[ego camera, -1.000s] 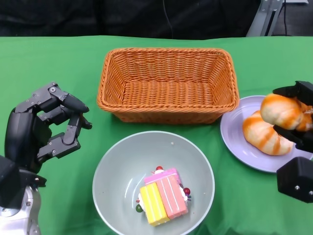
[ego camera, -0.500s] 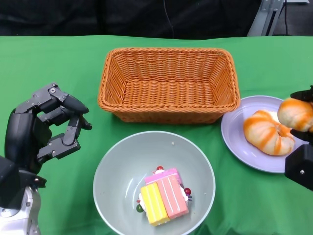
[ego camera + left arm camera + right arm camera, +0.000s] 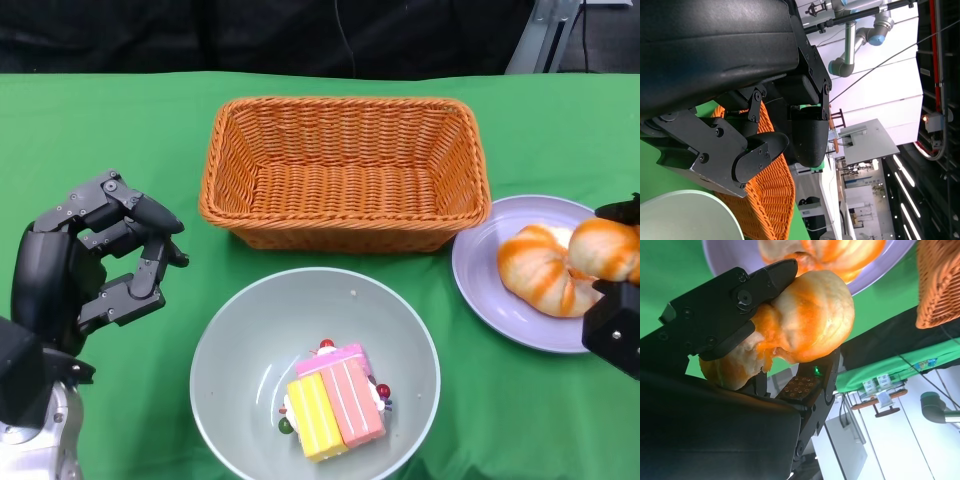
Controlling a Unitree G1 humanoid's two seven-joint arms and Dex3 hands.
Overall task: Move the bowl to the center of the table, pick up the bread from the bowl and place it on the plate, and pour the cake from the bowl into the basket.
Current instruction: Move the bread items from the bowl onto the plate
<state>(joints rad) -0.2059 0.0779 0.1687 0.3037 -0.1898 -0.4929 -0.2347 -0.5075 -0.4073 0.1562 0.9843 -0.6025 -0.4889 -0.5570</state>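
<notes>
- The right hand [image 3: 618, 300] has come down over the last second — the bread roll [image 3: 604, 248] it grips now sits low over the purple plate [image 3: 490, 290], just beside the roll already lying there [image 3: 540, 268]. The right wrist view shows the fingers [image 3: 735, 305] clamped around the roll, so it is not released yet.
- That puts the bread step close to done, by the look of it; letting go is what remains.
- The left hand [image 3: 85, 265] hangs beside the grey bowl [image 3: 235, 350], fingers curled in, holding nothing, much as a second ago.
- The bowl sits at centre in front of the wicker basket [image 3: 345, 170], and the cake slice [image 3: 333, 400] lies in it — pouring not yet begun.
- Hard to tell: the right hand is cut off at the head view's edge, so whether the held roll touches the plate cannot be judged.
</notes>
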